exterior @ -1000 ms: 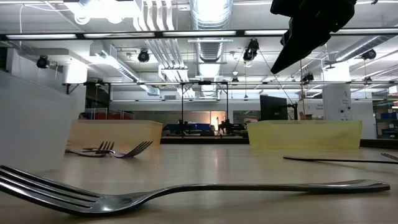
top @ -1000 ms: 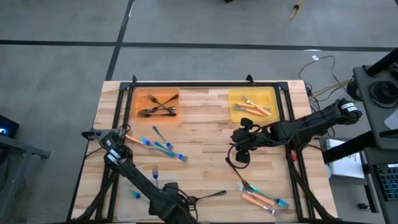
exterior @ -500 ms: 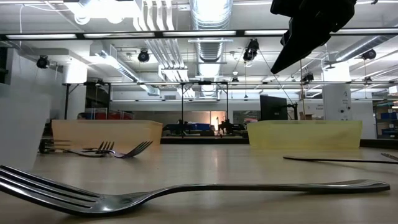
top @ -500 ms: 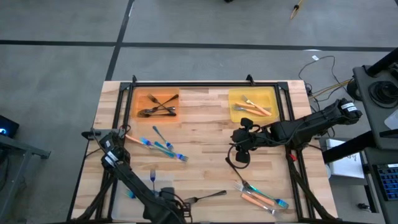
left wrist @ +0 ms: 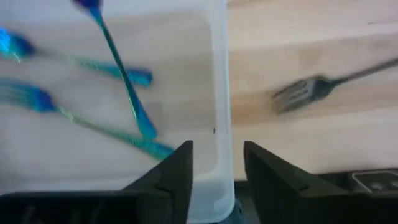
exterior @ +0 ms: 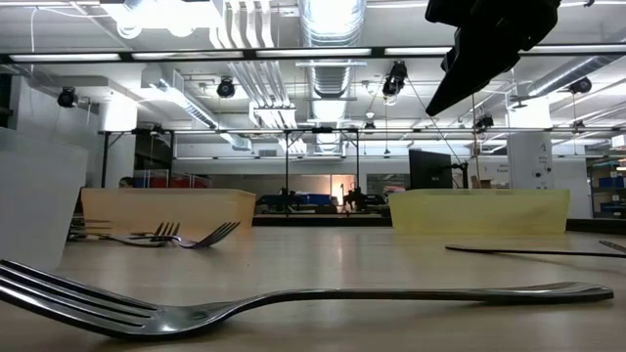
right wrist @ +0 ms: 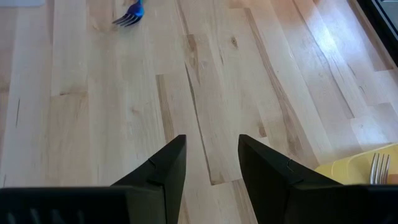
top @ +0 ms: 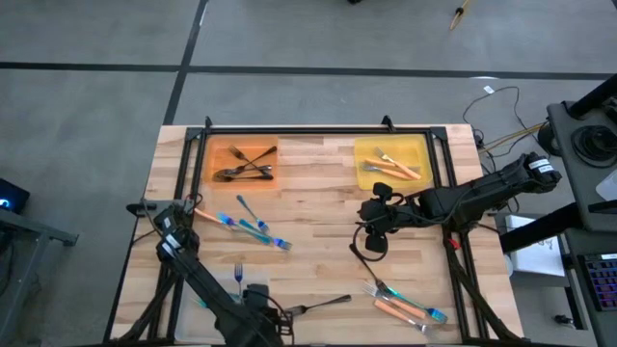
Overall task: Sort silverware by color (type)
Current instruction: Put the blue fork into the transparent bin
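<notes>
My left gripper (top: 253,301) is at the near edge, open above the right wall of a clear tray (top: 217,289). The tray stands on the table and holds three blue-teal forks (left wrist: 124,93). A dark grey fork (top: 323,304) lies on the table just right of the tray; it fills the foreground of the low view (exterior: 293,303). Dark grey forks lie in the orange tray (top: 243,162), and orange-handled pieces lie in the yellow tray (top: 390,166). My right gripper (top: 374,217) hangs open and empty above the table's middle right; it also shows in its wrist view (right wrist: 211,155). My left gripper has let go of the clear tray's right wall (left wrist: 224,149) and has nothing between its fingers. The fingers come from above, pointing down. The tray stands with its bottom on the table.
Blue-teal and orange-handled pieces lie loose at the left middle (top: 253,229). A mixed group lies at the near right (top: 405,304). Bare wood lies between the two far trays and under my right gripper.
My left gripper has gone up and slightly toward the table's left edge. The clear tray has slid left with it, staying flat on the table. The dark grey fork has stayed where it was.
</notes>
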Controlling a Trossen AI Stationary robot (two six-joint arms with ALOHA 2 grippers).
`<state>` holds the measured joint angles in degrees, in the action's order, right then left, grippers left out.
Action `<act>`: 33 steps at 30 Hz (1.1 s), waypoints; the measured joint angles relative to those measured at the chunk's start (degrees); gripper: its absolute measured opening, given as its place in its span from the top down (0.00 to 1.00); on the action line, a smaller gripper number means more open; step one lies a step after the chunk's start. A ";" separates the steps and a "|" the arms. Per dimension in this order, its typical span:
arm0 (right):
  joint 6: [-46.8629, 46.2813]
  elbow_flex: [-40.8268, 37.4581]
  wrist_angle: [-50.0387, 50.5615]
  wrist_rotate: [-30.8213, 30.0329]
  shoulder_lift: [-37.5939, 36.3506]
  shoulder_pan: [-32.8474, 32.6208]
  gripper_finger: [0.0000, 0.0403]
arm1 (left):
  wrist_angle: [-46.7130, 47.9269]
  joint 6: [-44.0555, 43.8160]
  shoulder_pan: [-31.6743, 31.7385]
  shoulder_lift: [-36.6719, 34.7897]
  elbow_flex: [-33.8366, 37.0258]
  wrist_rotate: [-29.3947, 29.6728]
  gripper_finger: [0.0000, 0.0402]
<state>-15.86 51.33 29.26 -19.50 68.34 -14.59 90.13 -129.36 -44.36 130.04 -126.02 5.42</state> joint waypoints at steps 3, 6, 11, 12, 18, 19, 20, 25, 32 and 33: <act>-0.01 0.00 -0.02 0.00 0.00 -0.02 0.66 | -0.44 5.33 1.44 -0.76 0.38 1.73 0.61; -0.01 0.00 -0.04 0.01 0.00 0.00 0.66 | -0.31 13.91 4.02 -2.15 1.76 1.70 0.55; -0.01 0.00 -0.25 0.01 0.00 -0.01 0.66 | -0.21 29.69 8.57 -7.99 8.15 3.49 0.51; -0.01 0.00 -0.34 0.01 0.00 0.00 0.66 | -0.12 32.84 9.50 -9.49 10.16 4.24 0.51; -0.01 0.00 -1.22 -0.01 0.00 -0.02 0.66 | -1.57 51.73 14.71 -18.74 23.00 5.32 0.51; -0.01 0.00 -1.22 0.00 0.00 -0.02 0.66 | -2.77 55.60 15.59 -20.41 25.23 5.38 0.51; -0.01 0.00 -1.25 0.01 0.00 0.00 0.66 | -4.41 60.08 16.43 -22.09 27.72 5.56 0.51; -0.01 0.00 -1.29 -0.01 0.00 0.00 0.66 | -10.21 84.62 20.14 -28.19 38.13 5.32 0.51; -0.01 0.00 -1.29 0.01 0.00 0.00 0.66 | -13.65 108.04 25.24 -32.41 50.57 0.24 0.51; -0.01 0.00 -1.27 0.01 0.00 0.00 0.66 | -15.71 110.26 26.02 -32.77 51.77 -0.70 0.51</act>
<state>-15.88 51.33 27.99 -19.49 68.34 -14.59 74.41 -19.09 -18.34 97.27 -74.25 4.72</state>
